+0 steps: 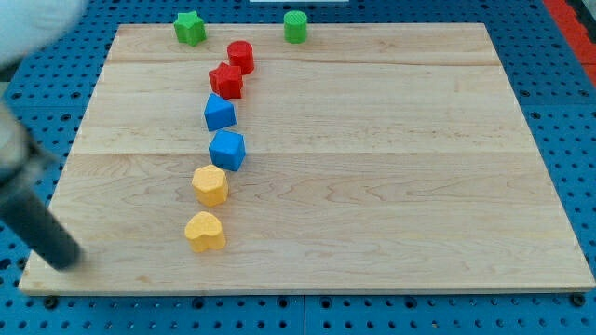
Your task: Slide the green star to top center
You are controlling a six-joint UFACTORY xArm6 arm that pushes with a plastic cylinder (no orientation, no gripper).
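The green star (189, 28) sits at the top edge of the wooden board (372, 167), left of centre. A green cylinder (295, 26) sits at the top edge near the centre. My rod comes in from the view's left and my tip (67, 261) is moving near the board's bottom-left corner, far below and left of the green star and left of the yellow blocks.
A column of blocks runs down from the star: a red cylinder (241, 56), a red star (225, 81), a blue block (220, 113), a blue cube (227, 150), a yellow hexagon-like block (210, 185) and a yellow heart (205, 232).
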